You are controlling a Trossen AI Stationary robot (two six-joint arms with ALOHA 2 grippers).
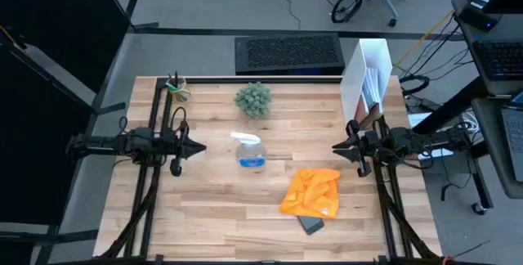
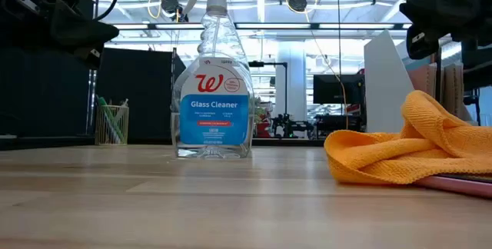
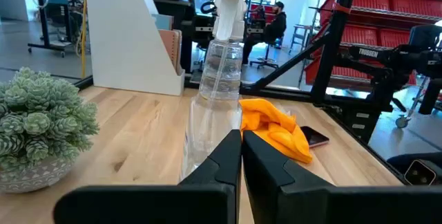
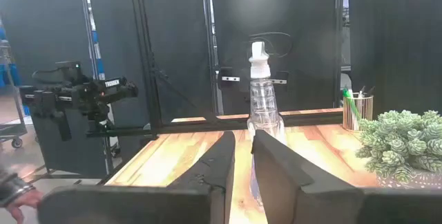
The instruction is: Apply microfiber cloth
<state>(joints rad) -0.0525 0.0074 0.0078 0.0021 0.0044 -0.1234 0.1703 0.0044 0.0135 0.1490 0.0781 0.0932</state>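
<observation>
Clearly, the bright orange microfiber cloth (image 1: 311, 191) is seen crumpled over a flat dark phone (image 1: 310, 224) — ahead of and beside the right gripper (image 1: 339, 145), the nearer one, its fingers slightly parted. The left gripper (image 1: 198, 146) is pressed closed — well apart.

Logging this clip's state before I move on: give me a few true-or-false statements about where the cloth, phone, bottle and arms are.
1. The orange cloth lies partly over the dark phone. True.
2. The spray bottle lies tipped on its side. False: it stands upright near the table's middle.
3. The right gripper holds the cloth. False: it hangs apart from the cloth, holding nothing.
4. The left gripper has its jaws shut on nothing. True.
5. A small green plant sits on the table. True.
</observation>
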